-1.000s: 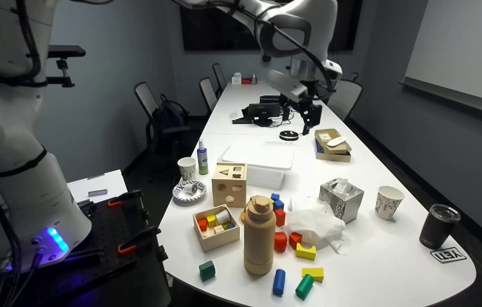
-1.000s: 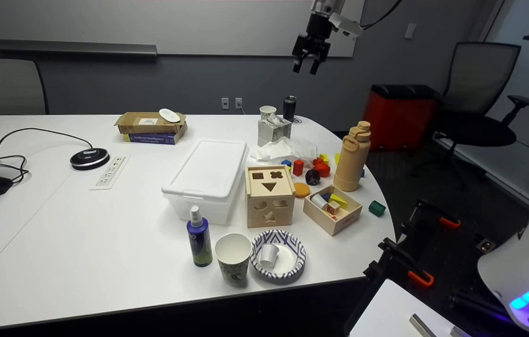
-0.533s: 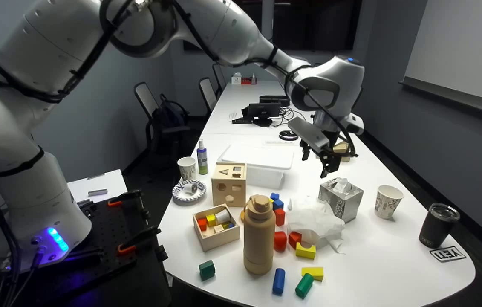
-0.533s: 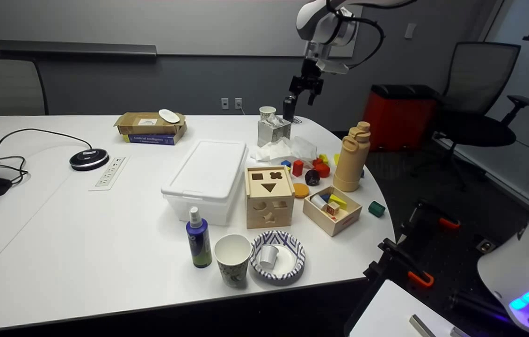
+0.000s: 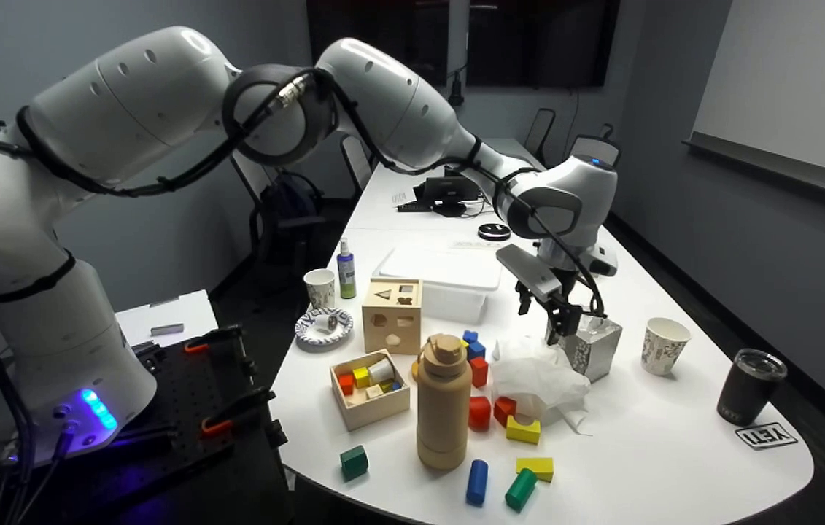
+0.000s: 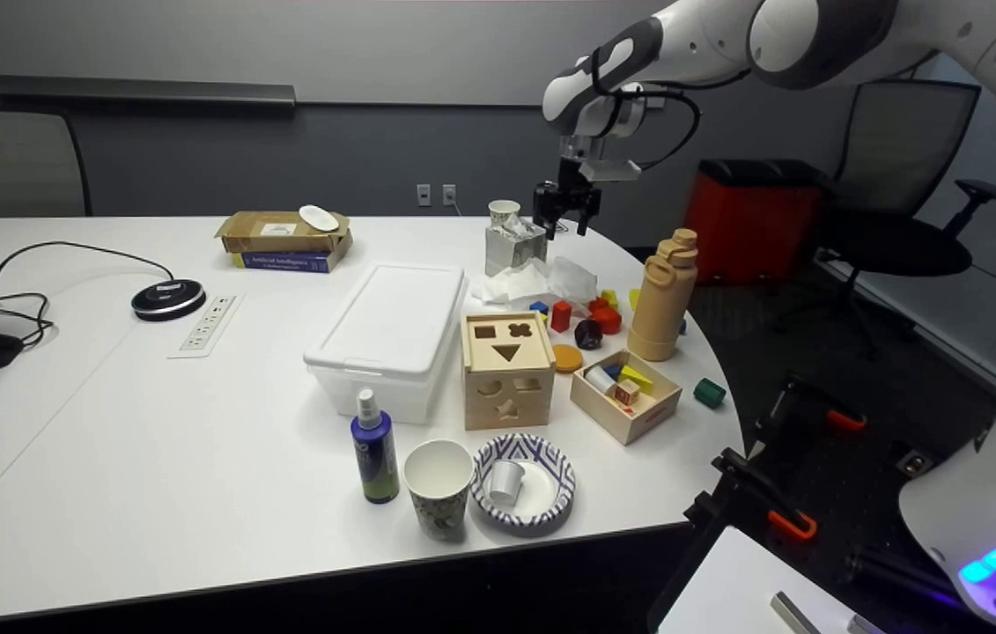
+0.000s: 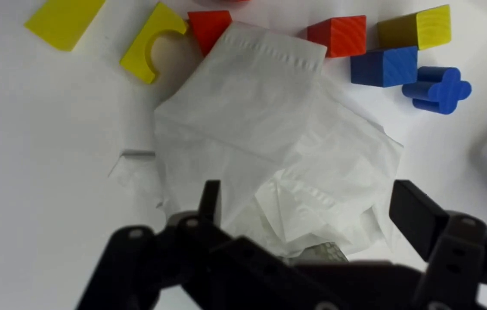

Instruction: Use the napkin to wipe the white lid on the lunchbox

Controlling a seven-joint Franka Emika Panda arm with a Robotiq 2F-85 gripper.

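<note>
White lid [image 6: 390, 310] flat, long axis across the table [image 6: 154, 458]

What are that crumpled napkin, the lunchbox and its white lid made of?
The napkin looks like thin, matte tissue paper: it's creased, with an embossed edge. The lunchbox seems plastic, judging by its milky, translucent walls. The white lid, smooth and more opaque, is likely plastic too.
</note>
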